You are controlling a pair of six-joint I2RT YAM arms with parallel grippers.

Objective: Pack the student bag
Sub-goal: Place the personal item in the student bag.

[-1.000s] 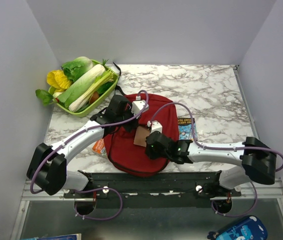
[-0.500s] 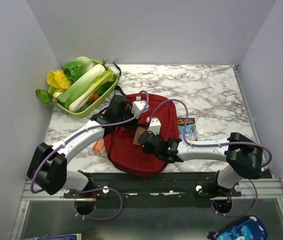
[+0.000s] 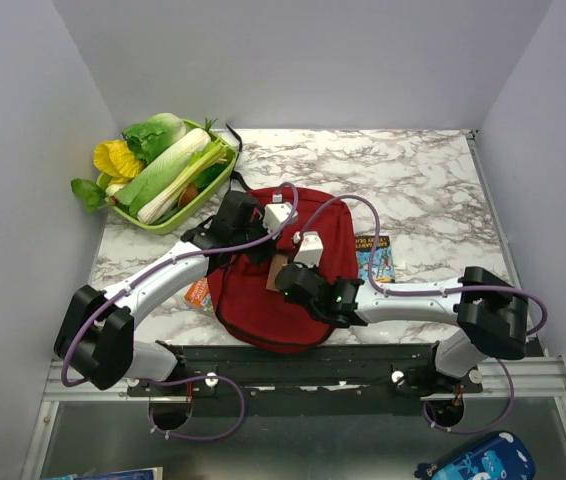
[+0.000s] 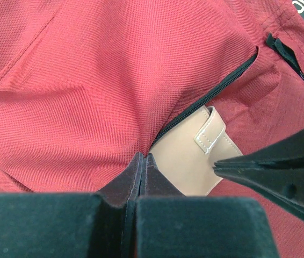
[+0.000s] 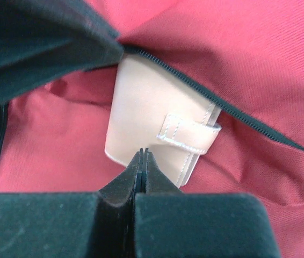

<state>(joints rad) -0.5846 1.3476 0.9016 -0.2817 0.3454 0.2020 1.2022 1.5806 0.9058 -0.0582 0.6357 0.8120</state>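
Far left, at the table's far-left corner, I record a lime-green plastic tray [image 3: 225, 163] loaded with green, white and yellow leafy vegetables [image 3: 163, 165]. The surface is a white marble-patterned table [image 3: 413, 180]. A small orange packet [image 3: 197, 292] shows beneath the left arm's forearm, at the left edge of the bag and partly hidden. At near centre, close to the arm bases, lies the task item, the large dark-red fabric student bag [image 3: 253, 310]. It lies flat on the table, with a black zipper [image 4: 211, 92] open along a front pocket. The left gripper [image 4: 143, 157] is down on the bag at the zipper lip. Its fingers are pressed together, and I cannot confirm whether any fabric is caught between them. A flat tan leather wallet with a stitched strap [image 5: 152, 115] sits in the pocket mouth, one end tucked under the zipper edge and the rest exposed. The right gripper [image 5: 143, 152] reaches in from the right, fingers closed tip to tip against the wallet's near edge, with nothing seen held between them. The two grippers are just beside each other over the pocket. Right of the bag, a blue illustrated book [image 3: 375, 258] lies flat against the bag's right edge. Whether it is tucked under the bag, I cannot tell. Far right and nearest, beyond the table's front rail, lies a blue patterned pouch [image 3: 478, 460].
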